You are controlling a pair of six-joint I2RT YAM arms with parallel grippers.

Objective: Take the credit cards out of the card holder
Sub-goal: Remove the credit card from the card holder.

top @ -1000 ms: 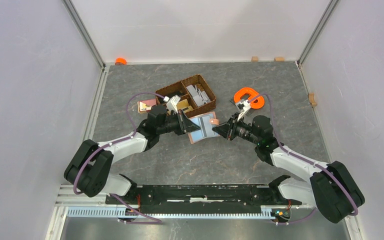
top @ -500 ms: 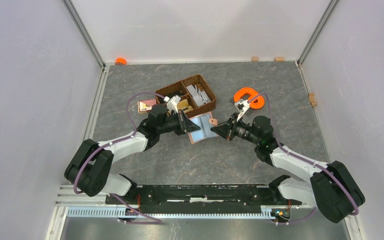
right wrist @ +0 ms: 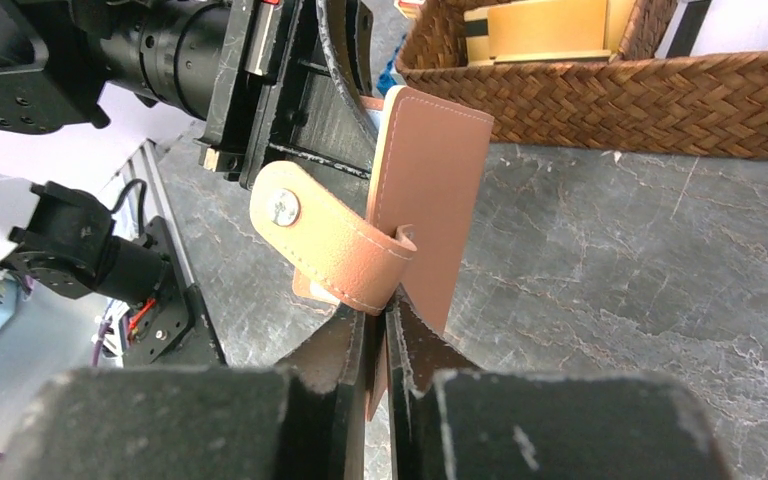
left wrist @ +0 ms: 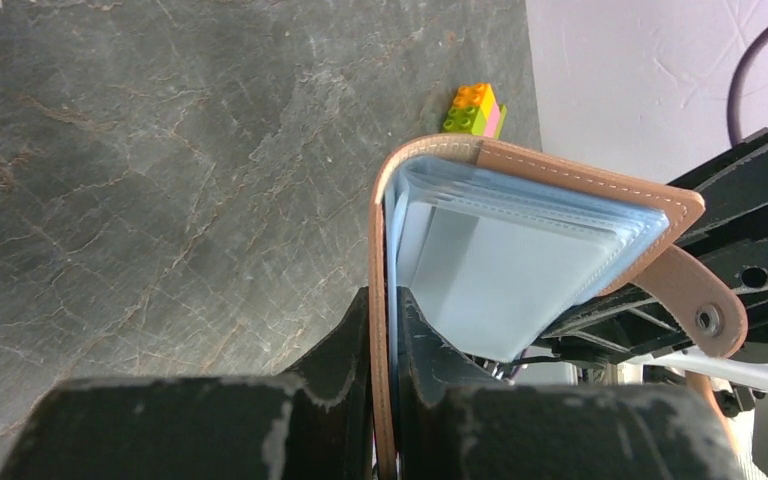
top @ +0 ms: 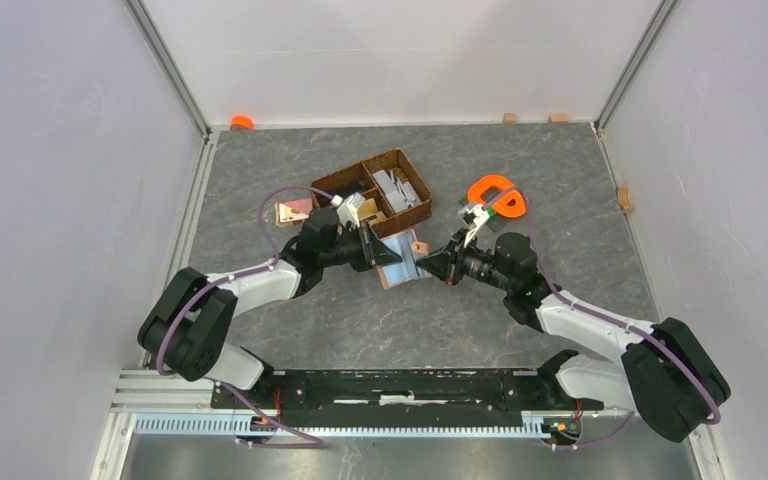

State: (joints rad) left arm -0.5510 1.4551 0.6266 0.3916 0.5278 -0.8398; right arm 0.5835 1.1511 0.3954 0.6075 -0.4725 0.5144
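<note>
The tan card holder hangs partly open between my two grippers, above the table. My left gripper is shut on one cover, with the tan leather edge pinched between its fingers. Pale blue credit cards sit in clear sleeves inside the fold. My right gripper is shut on the opposite cover, just under the snap tab, which curls out to the left. In the top view the left gripper and right gripper face each other across the holder.
A brown wicker basket with boxes in it stands just behind the grippers, its wall close to the right wrist. An orange ring-shaped object lies at the back right. A pink-and-white piece lies left, toy bricks near the wall.
My right gripper has moved slightly left and shut tighter on the holder's free cover. The holder has folded narrower, and its tab has shifted left.
</note>
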